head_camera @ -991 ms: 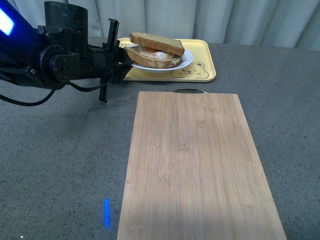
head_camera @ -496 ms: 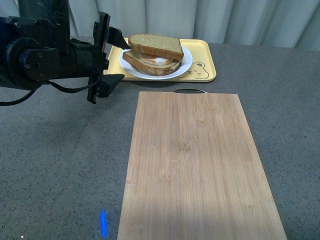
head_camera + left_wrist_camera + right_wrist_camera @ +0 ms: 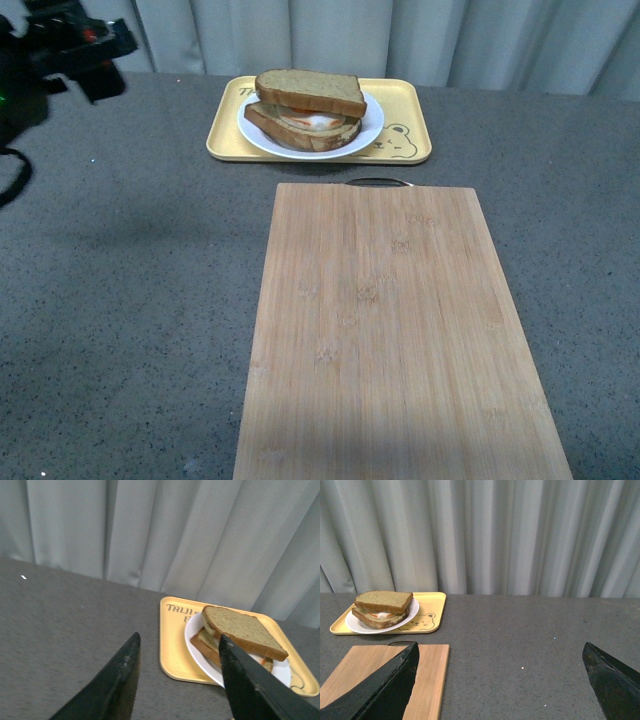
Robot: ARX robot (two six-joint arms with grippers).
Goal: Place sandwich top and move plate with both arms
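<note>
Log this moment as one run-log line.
sandwich top: on stack | plate: on yellow tray | left gripper: open, empty | right gripper: open, empty | cutting board: bare

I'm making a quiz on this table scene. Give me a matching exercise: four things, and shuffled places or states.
1. sandwich top
2. plate
3. yellow tray
4. cutting board

a. lies bare, nearest the camera
b. sits directly on the tray
c. caps the stacked sandwich
d. carries a bear drawing

Pairs: 1-c, 2-b, 3-d, 4-a
</note>
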